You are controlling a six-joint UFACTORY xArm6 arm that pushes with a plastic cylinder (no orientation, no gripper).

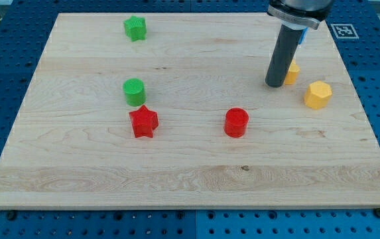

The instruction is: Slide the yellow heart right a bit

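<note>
The yellow heart [292,72] lies at the view's upper right, mostly hidden behind my rod, so its shape is hard to make out. My tip [274,85] rests on the wooden board right against the heart's left side. A yellow hexagon block [317,95] sits just to the lower right of the heart, a short gap away.
A red cylinder [236,123] and a red star [143,122] lie near the board's middle. A green cylinder [134,91] stands just above the star. A green star [135,28] is at the upper left. The board's right edge [362,99] is near the hexagon.
</note>
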